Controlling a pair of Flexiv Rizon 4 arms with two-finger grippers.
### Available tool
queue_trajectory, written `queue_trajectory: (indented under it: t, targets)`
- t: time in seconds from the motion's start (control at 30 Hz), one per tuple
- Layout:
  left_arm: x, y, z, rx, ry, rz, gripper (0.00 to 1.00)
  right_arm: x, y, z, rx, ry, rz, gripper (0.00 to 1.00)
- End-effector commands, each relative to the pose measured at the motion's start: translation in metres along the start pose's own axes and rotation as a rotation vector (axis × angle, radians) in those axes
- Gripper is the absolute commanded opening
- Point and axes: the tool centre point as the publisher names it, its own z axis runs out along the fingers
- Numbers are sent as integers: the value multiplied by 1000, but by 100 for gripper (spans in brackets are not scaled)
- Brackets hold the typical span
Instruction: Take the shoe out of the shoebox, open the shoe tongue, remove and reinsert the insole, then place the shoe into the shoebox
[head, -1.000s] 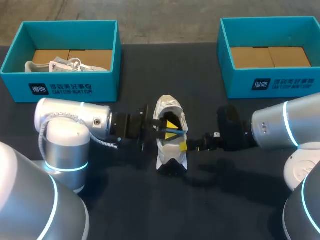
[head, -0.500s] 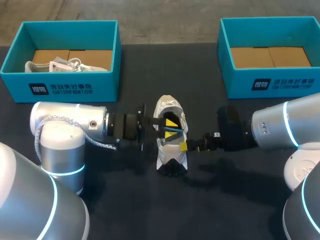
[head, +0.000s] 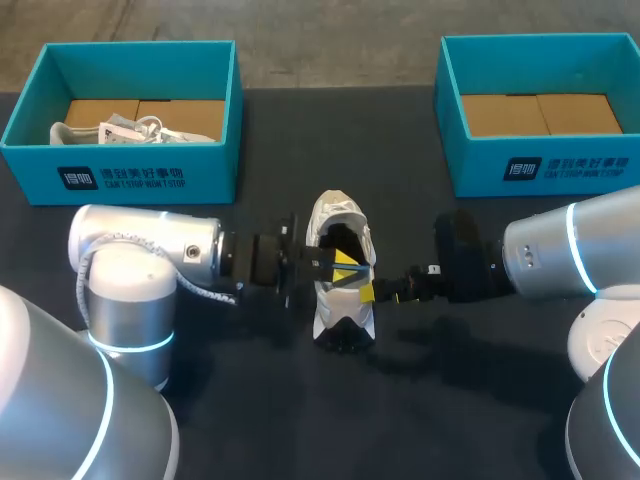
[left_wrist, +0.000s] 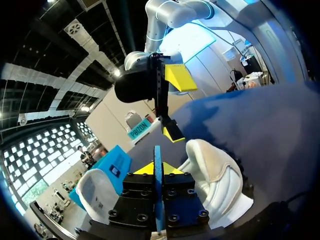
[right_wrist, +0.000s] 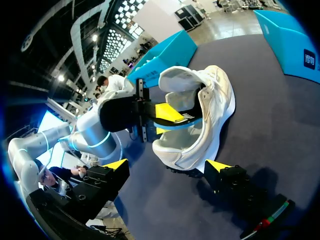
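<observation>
Standing on the dark table (head: 300, 420) at centre, between the two arms, white shoe (head: 335, 212) has its collar gaping wide, with a dark patch at its near end. Left gripper (head: 343, 263) comes in from the left, yellow tips inside the shoe opening, pinched narrow on the edge of a blue insole (right_wrist: 175, 123); insole sits partly in the shoe, cannot tell how deep. Right gripper (right_wrist: 167, 166) comes in from the right, fingers spread wide and holding nothing, low beside the shoe's right side; head view shows one yellow tip just at the shoe's side, contact unclear. Far left: teal shoebox (head: 140, 175), open top, brown cardboard floor, second white shoe (head: 110, 130) with laces lying inside along its near wall. Far right: second teal shoebox (head: 545, 165), open top, only cardboard floor (head: 540, 112) showing. Both boxes are well apart from the centre shoe.
</observation>
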Motion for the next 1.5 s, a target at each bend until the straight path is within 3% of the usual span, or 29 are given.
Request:
queue_trajectory:
  t: [0.03,0.37,0.4,0.43,0.47,0.5,0.93,1.07,1.5]
  targets:
    - [-1,12,4,-6,18,-8,0,3,0,3,0,-9,2,100]
    - [4,19,-1,-30,12,-39,0,3,0,3,0,-9,2,100]
    - [3,17,-2,-32,8,-36,7,3,0,3,0,-9,2,100]
    - [2,15,-2,-33,6,-35,31,3,0,3,0,-9,2,100]
    - [1,13,-3,-30,3,-31,41,3,0,3,0,-9,2,100]
    - [-1,10,-3,-25,-4,-25,42,3,0,3,0,-9,2,100]
    - [-9,-9,-7,3,-23,7,21,3,0,3,0,-9,2,100]
    - [-6,-11,-6,10,-16,2,1,3,0,3,0,-9,2,100]
    - [-1,4,1,7,24,-19,0,3,0,3,0,-9,2,100]
